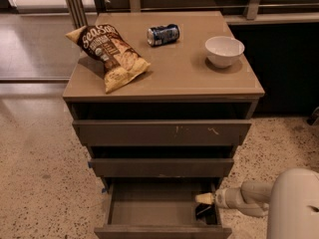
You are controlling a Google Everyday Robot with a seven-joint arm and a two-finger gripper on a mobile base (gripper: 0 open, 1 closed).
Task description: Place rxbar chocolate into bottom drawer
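The rxbar chocolate [205, 211] is showing only as a small dark shape at the right end of the open bottom drawer [159, 231], and it is likely handling as a light, flat, slightly bendy bar in a slick wrapper, best pinched across its narrow width near the middle. The hand [202, 199] is reaching in from the right just above it, though whether it is gripping the bar, or how far open it is, cannot be told. The drawer's front is being cut off at the bottom of the view, and the arm [249, 199] at the right.
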